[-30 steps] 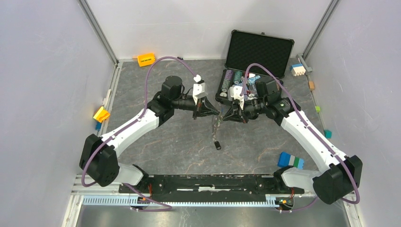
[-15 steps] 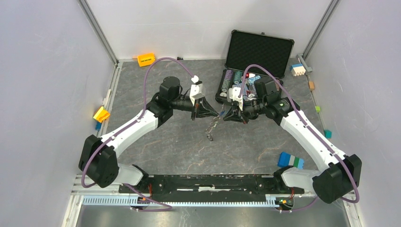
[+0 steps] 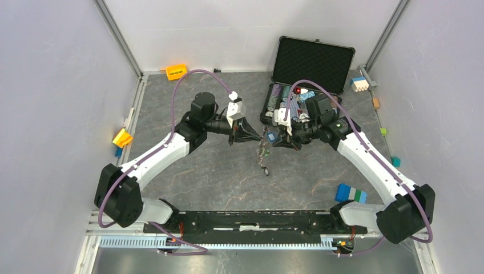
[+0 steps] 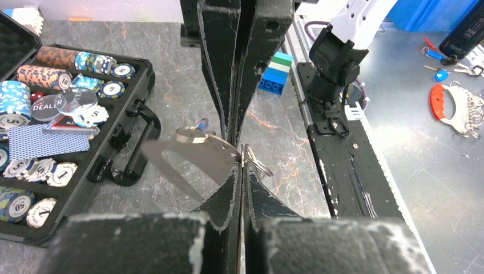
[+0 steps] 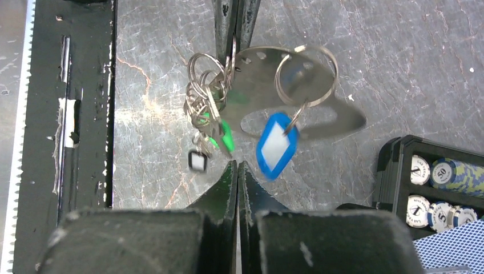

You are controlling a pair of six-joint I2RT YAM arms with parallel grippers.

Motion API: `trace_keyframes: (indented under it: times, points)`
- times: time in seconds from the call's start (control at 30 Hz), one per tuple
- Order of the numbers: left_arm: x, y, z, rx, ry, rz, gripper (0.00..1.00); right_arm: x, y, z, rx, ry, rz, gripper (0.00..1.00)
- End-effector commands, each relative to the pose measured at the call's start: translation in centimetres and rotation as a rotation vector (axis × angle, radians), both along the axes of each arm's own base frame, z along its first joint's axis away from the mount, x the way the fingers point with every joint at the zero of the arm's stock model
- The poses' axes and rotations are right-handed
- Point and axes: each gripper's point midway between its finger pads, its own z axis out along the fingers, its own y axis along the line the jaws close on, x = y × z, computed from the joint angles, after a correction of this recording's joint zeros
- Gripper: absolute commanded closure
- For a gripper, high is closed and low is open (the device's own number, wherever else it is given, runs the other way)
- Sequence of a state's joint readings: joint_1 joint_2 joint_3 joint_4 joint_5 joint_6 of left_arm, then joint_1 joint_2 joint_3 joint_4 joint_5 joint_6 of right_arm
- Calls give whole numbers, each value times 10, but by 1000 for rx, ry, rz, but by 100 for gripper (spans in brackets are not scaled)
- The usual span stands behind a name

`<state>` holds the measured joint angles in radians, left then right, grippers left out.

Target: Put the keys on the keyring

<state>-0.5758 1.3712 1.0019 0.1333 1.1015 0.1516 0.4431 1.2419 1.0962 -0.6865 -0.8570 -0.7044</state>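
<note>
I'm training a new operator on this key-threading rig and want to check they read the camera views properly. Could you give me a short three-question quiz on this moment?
1. True or false: the left hand is wide open, clear of the keyring.
2. The largest tag hanging beside the rings is: A red, B blue, C yellow.
3. What round pieces fill the open black case?

Key
1. False: the left hand is shut, pinching the keyring.
2. B.
3. Poker chips.
</note>
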Motion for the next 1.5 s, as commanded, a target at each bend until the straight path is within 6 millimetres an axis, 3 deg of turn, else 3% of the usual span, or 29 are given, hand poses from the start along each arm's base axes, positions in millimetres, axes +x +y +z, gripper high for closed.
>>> trace_keyframes:
  times: [0.0, 0.03, 0.2, 0.3, 0.43, 0.67, 1.2, 1.47]
  points:
    - [-1, 4, 18, -21, -96, -12, 98, 7, 1, 21, 9, -64, -3, 100]
    - [-2, 4, 17, -21, -95, -13, 98, 5, 2, 23, 18, -60, 4, 99]
    - [0, 3, 20, -32, -82, -6, 98, -9, 8, 22, 79, -21, 56, 68]
    - [-1, 2, 23, -43, -67, -10, 98, -11, 11, 17, 103, -6, 66, 57]
    - [-1, 2, 22, -44, -64, -10, 98, -13, 18, 20, 137, 11, 91, 53]
    - [-1, 1, 22, -44, -64, -11, 98, -10, 28, 23, 162, 41, 107, 54]
    - [-1, 2, 19, -41, -66, -5, 98, -12, 34, 30, 195, 74, 120, 78]
    - [-2, 3, 16, -38, -77, -9, 98, -11, 27, 28, 147, 43, 101, 88]
